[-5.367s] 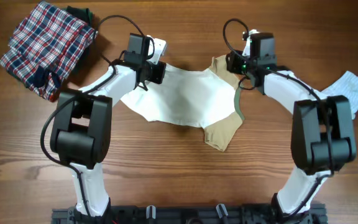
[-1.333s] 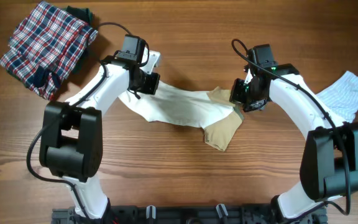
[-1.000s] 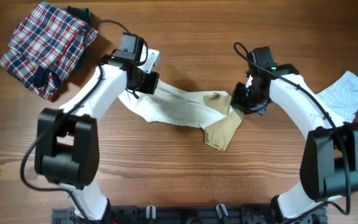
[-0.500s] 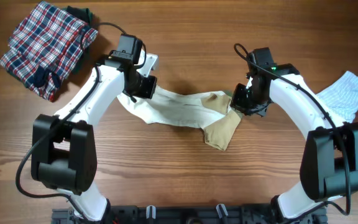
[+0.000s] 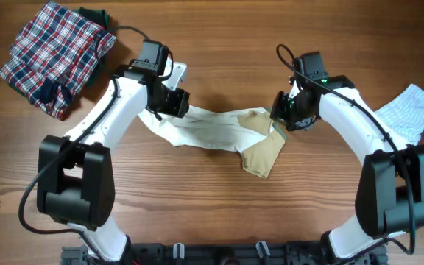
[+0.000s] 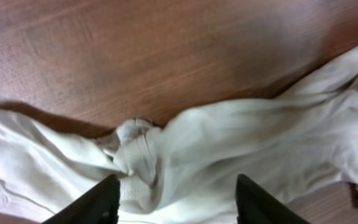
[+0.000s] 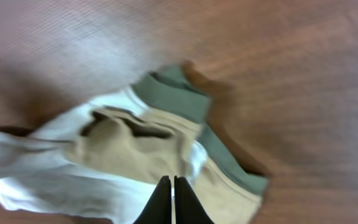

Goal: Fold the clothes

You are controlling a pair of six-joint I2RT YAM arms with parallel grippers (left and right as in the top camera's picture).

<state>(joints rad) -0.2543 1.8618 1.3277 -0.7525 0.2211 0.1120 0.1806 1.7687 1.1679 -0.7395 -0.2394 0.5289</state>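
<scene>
Cream top (image 5: 212,131) below spread left pincer (image 6: 176,182); right pincer (image 7: 171,185) shut but empty.

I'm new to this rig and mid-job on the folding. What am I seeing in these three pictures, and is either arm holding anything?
Two white robot arms work at a wooden table. The wide picture looks down from above. The other two come from a camera on each wrist. A cream top with a tan sleeve lies bunched between the arms. A plaid piece lies beyond the left arm, a striped piece beyond the right. The left end effector is open over the top. The right end effector is shut above it; it pinches no cloth.
</scene>
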